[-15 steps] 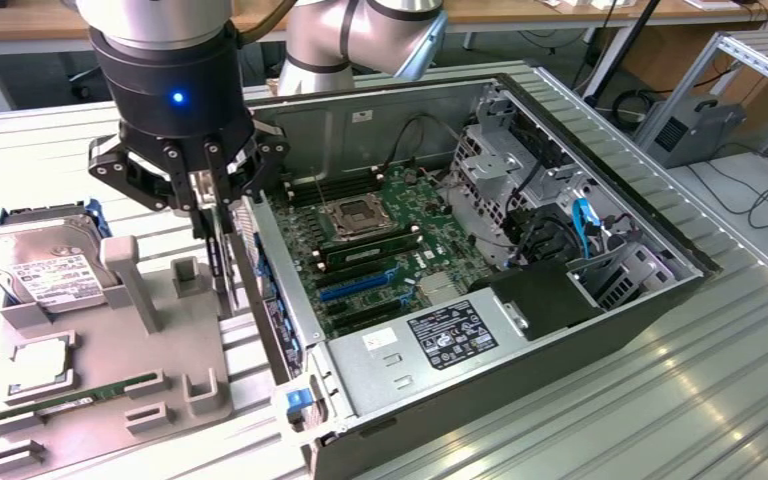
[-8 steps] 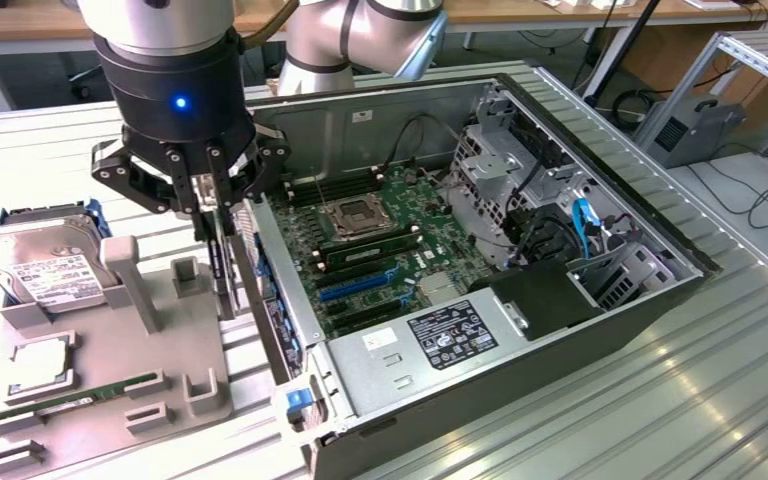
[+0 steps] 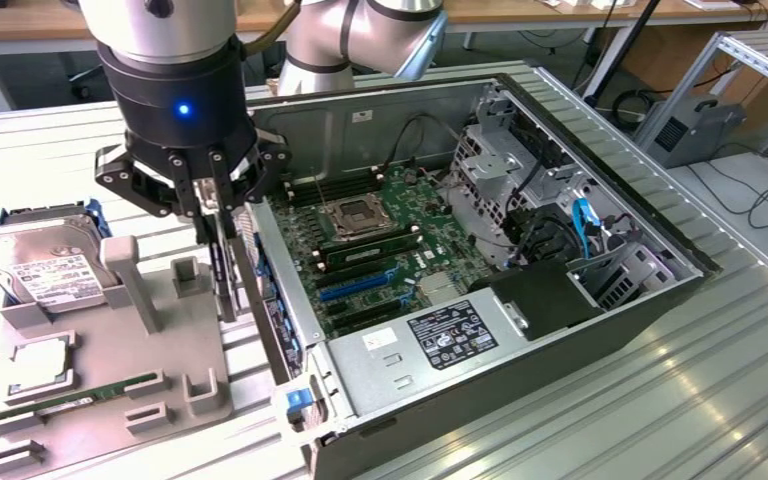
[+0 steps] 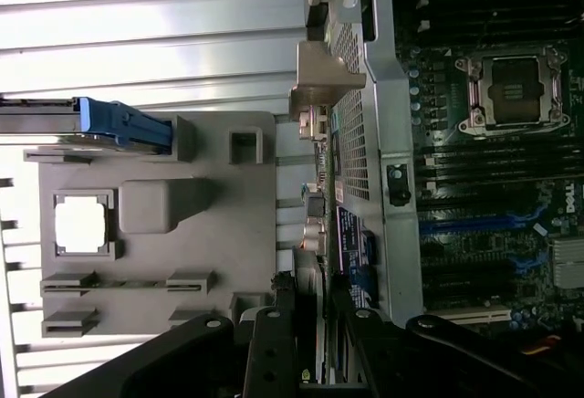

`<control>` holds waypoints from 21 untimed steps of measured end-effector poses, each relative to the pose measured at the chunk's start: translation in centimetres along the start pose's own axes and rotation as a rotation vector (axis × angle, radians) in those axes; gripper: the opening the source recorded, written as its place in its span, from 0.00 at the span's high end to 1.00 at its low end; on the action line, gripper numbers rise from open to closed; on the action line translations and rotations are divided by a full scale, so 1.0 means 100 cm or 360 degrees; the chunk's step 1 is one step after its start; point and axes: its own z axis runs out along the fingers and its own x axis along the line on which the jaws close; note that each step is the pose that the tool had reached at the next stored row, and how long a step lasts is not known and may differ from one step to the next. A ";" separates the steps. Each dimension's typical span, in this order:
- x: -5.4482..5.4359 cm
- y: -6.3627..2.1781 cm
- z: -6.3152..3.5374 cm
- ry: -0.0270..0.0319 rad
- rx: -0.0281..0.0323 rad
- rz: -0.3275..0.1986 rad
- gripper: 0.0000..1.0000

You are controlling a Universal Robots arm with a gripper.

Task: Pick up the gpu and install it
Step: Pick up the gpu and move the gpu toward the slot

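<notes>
Exterior and wrist views of the arm at work beside an open computer case [image 3: 651,235]. The gripper [image 3: 217,205] hung pointing downward over the gap between a grey parts fixture [image 3: 104,340] and the case's rear wall. Its fingers [image 4: 274,343] were partly closed and pinched the upper edge of the gpu [image 3: 228,275]. The card hung on edge, upright, and appeared in the exterior view as a thin dark strip just beside the case wall. In the wrist view the gpu [image 4: 313,204] ran edge-on away from the gripper [image 4: 315,339], with its silver bracket tab [image 4: 324,78] at the far end, between the fixture [image 4: 246,197] and the perforated case wall [image 4: 356,142]. Whether the card's lower end touched the fixture could not be told. On the fixture lay a hard drive [image 3: 37,265] with a blue-tabbed caddy, a processor chip [image 3: 44,365] and a green RAM stick [image 3: 57,405]. Inside the case lay the motherboard [image 3: 398,245], with its empty processor socket [image 3: 357,215] and blue expansion slots [image 3: 357,285]. All stood on a slatted metal table [image 3: 624,420].
</notes>
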 end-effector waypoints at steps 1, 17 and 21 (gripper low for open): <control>0.000 0.0000 0.0004 0.00000 0.00000 0.0000 0.74; -0.001 -0.0002 0.0070 0.00000 0.00000 0.0000 0.74; -0.001 -0.0002 0.0087 0.00000 0.00000 0.0000 0.74</control>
